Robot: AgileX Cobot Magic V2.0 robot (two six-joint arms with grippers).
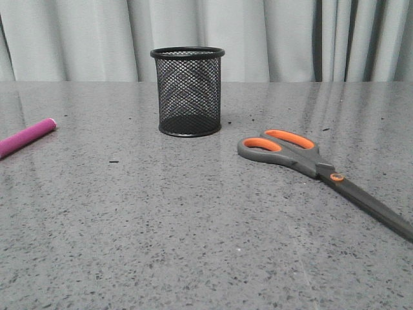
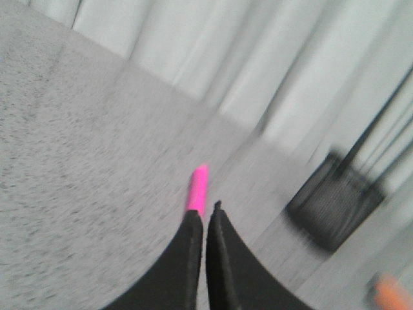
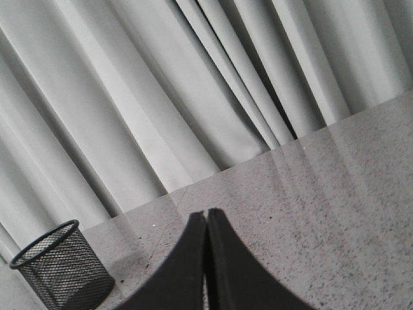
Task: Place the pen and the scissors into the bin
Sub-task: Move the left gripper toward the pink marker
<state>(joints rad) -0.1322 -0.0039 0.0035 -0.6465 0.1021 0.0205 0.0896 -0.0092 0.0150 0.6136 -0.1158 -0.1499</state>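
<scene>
We start at our left gripper point(image 2: 205, 216), whose two dark fingers point(image 2: 189, 245) are pressed together with nothing between them; in the blurred left wrist view the magenta pen point(image 2: 197, 188) lies on the table just beyond the fingertips, not held. Our right gripper point(image 3: 206, 218) is likewise closed and empty, hanging above bare table and facing the curtain point(image 3: 193, 97), with the wire-mesh pen cup point(image 3: 63, 266) off to one side of it. In the front view neither arm shows. The pen point(image 1: 26, 137) lies flat at the far left edge of the grey speckled table point(image 1: 193, 245), partly cut off by the frame; the pen cup point(image 1: 188, 91) stands upright and empty, far and a little left of centre; the scissors point(image 1: 310, 165) lie flat to the right, orange-lined handles toward the cup, closed blades running near and right. Nothing is in the cup, so we judge the task barely begun, with the pen pickup as the step in hand. The next move calls for our left fingers to part, straddle the pen's barrel and close squarely on it before any lift toward the cup.
</scene>
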